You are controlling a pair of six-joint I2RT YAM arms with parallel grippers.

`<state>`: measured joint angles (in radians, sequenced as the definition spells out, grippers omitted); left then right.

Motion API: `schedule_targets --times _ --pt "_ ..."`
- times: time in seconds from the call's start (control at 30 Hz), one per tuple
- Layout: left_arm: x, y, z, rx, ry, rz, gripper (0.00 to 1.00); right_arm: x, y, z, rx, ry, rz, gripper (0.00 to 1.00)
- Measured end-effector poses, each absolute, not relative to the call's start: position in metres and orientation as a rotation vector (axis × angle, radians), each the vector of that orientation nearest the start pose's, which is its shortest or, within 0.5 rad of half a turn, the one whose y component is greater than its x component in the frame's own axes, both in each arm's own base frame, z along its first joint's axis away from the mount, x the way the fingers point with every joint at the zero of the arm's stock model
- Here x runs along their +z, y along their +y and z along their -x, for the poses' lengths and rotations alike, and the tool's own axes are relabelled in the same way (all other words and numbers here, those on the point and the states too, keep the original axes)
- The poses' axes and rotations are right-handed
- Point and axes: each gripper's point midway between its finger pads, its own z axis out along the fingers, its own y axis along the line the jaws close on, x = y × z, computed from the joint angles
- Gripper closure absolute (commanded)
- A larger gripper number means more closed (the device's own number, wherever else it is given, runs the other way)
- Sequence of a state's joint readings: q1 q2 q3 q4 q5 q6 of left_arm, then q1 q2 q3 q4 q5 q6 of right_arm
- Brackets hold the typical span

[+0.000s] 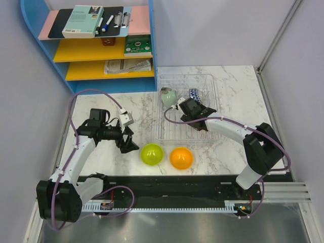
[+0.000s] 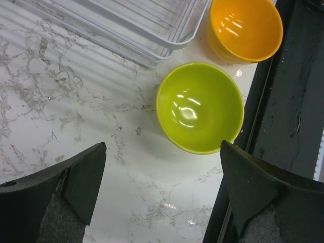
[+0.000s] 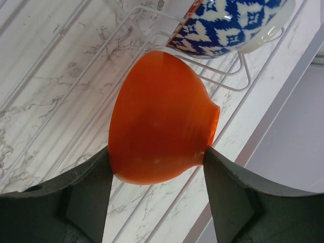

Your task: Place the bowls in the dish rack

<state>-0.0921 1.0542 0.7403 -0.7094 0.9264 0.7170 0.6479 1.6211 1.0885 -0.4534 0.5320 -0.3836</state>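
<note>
Your right gripper [image 3: 157,154] clasps the small red round bowl [image 3: 162,116] over the clear plastic dish rack [image 1: 202,76], beside the blue-and-white patterned bowl [image 3: 228,23]. Your left gripper [image 2: 163,147], jaws spread wide, stands near the lime green bowl [image 2: 200,107] on the marble table [image 2: 61,101].

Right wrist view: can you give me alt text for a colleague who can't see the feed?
The right gripper is shut on a reddish-orange bowl, which is tipped sideways between its two fingers over the ribbed floor of the clear dish rack. A blue-and-white patterned bowl sits in the rack's wires just beyond it.
</note>
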Motion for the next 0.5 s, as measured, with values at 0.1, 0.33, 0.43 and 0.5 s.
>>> schedule_targets --times 0.1,0.33,0.43,0.5 --pt "0.135 -0.143 -0.206 -0.865 1.919 -1.159 0.00 0.096 0.139 -0.355 -0.633 2.204 1.070 1.00" --pt "0.134 -0.143 -0.205 -0.866 1.920 -1.160 0.00 0.090 0.141 -0.362 -0.752 2.165 1.128 0.99" --pt "0.133 -0.143 -0.205 -0.866 1.921 -1.160 0.00 0.087 0.140 -0.364 -0.810 2.152 1.148 0.62" --pt "0.133 -0.143 -0.205 -0.867 1.921 -1.161 0.00 0.086 0.139 -0.365 -0.840 2.145 1.156 0.46"
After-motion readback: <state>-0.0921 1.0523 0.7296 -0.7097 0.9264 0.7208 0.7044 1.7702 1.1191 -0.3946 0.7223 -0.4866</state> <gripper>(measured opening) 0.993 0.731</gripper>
